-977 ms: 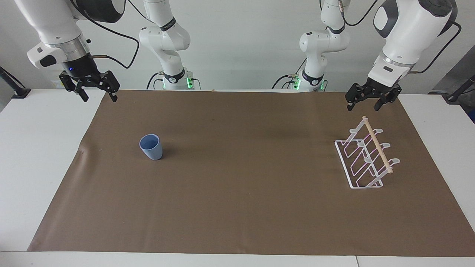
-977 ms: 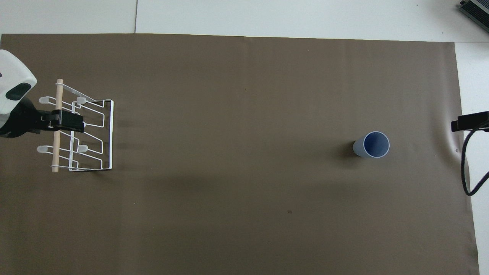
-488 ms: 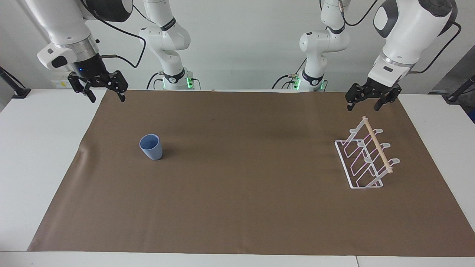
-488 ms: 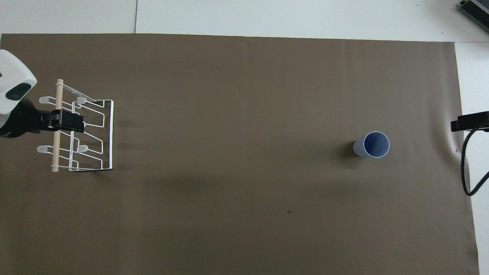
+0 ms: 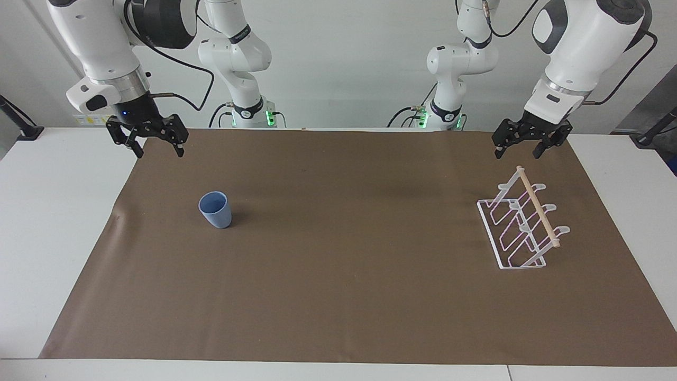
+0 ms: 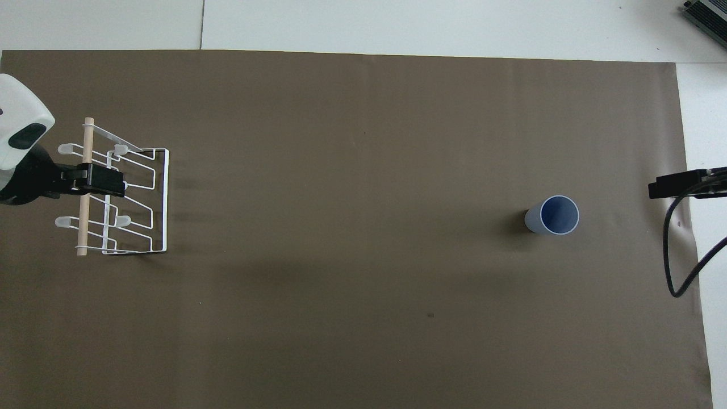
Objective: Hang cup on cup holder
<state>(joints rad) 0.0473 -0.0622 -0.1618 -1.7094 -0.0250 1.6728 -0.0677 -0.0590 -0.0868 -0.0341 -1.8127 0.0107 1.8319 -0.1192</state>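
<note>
The light blue cup (image 5: 216,210) (image 6: 554,216) stands upright, mouth up, on the brown mat toward the right arm's end of the table. The white wire cup holder (image 5: 539,209) (image 6: 83,227) with its wooden dowel stands toward the left arm's end. My right gripper (image 5: 158,153) (image 6: 667,186) hangs open and empty in the air over the mat's edge at the right arm's end, apart from the cup. My left gripper (image 5: 517,154) (image 6: 108,180) waits open and empty above the middle of the cup holder, not touching it.
A brown mat (image 5: 344,275) (image 6: 363,142) covers most of the white table (image 5: 53,222). A black cable (image 6: 679,267) trails from the right arm over the mat's edge. Two more robot arms (image 5: 240,58) stand at the robots' end of the table.
My right gripper has moved in from the table's edge over the mat's edge, closer to the cup. The left arm, the cup and the cup holder have not moved.
</note>
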